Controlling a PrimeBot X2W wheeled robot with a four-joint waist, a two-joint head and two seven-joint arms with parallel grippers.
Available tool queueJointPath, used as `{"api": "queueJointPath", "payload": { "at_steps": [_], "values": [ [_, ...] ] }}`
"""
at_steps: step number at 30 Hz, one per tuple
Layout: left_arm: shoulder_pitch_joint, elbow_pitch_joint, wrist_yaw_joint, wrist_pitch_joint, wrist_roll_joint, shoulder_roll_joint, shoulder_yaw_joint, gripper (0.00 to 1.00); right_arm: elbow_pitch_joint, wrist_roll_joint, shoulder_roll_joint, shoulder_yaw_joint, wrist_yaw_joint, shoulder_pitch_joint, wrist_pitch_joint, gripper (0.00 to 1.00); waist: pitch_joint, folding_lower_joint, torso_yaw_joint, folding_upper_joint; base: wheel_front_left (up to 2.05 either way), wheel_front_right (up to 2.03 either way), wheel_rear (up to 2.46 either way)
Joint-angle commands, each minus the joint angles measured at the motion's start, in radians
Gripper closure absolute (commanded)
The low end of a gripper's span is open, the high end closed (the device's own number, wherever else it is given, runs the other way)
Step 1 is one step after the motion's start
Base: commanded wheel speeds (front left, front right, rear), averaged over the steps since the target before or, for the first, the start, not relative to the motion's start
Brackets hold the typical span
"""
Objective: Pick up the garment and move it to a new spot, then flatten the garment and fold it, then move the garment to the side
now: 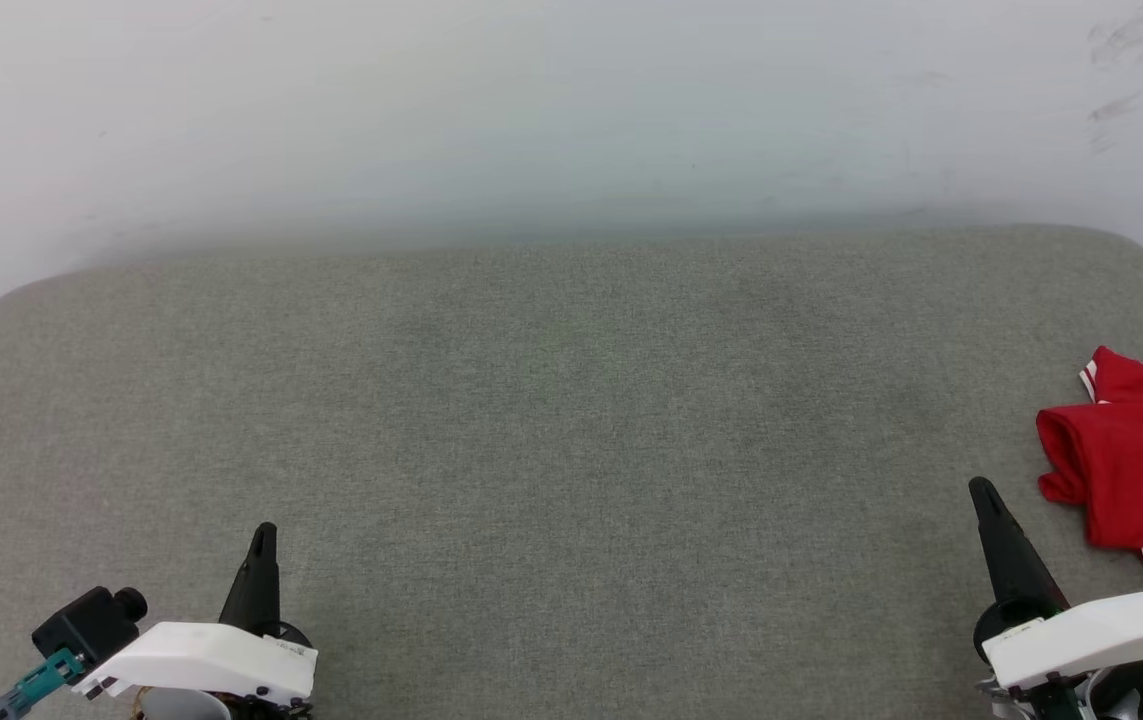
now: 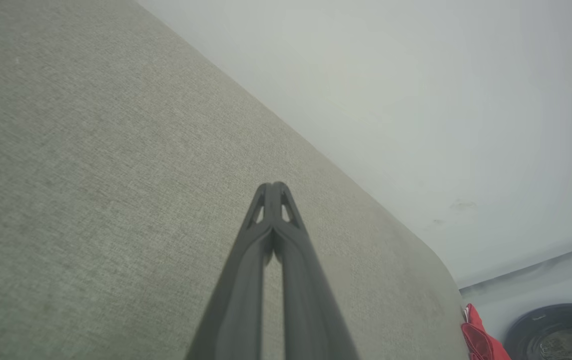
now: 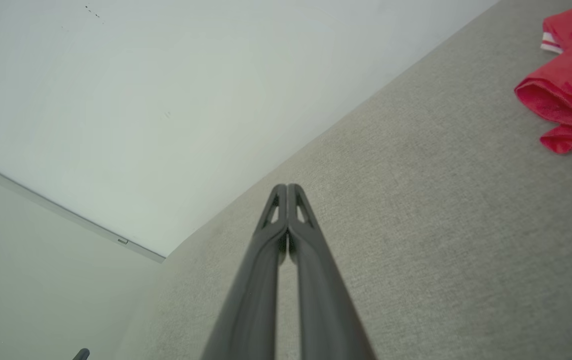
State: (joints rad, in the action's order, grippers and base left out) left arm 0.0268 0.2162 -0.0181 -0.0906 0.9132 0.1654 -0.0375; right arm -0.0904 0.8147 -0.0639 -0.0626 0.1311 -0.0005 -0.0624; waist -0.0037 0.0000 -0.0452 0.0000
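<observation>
Red garment [image 1: 1136, 470] at three o'clock on grey table [image 1: 571, 400], left pincer [image 1: 265, 532] at seven, right pincer [image 1: 980, 490] at five, both clenched empty.

The garment [image 1: 1136, 470]: solid red, with red-and-white striped trim at one edge. The surface [image 1: 551, 400]: grey-green woven fabric, finely heathered, uniform throughout. The wall [image 1: 531, 100]: off-white, marked by a few dark grey scuffs. The left end effector [image 1: 265, 532] and right end effector [image 1: 980, 489]: matte black fingers, white housings [image 1: 201, 655] behind them. The camera block [image 1: 91, 622] beside the left housing: black, with a teal connector [image 1: 43, 680]. The round object [image 2: 561, 332] past the surface's corner: glossy black.
</observation>
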Motion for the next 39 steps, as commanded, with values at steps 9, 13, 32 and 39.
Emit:
{"api": "queueJointPath", "payload": {
  "at_steps": [9,13,32,39],
  "values": [
    [0.038,-0.004,-0.022,0.034,0.116,-0.016,0.031,1.0,-0.017,0.134,0.002,-0.011,0.0,-0.039,-0.009,1.0,0.001,0.0,0.005,0.0,0.0,0.0,0.0],
    [0.041,-0.002,-0.029,0.046,0.158,-0.024,0.039,1.0,-0.026,0.181,0.003,-0.014,0.0,-0.046,-0.012,1.0,0.001,0.0,0.007,0.0,0.0,0.0,0.0],
    [0.056,0.008,-0.058,0.099,0.335,-0.054,0.077,1.0,-0.068,0.383,0.007,-0.027,0.0,-0.068,-0.025,1.0,0.003,0.0,0.017,0.0,0.0,0.0,0.0],
    [0.063,0.012,-0.068,0.116,0.393,-0.064,0.09,1.0,-0.082,0.448,0.009,-0.032,0.0,-0.076,-0.03,1.0,0.003,0.0,0.021,0.0,0.0,0.0,0.0]
  ]
}}
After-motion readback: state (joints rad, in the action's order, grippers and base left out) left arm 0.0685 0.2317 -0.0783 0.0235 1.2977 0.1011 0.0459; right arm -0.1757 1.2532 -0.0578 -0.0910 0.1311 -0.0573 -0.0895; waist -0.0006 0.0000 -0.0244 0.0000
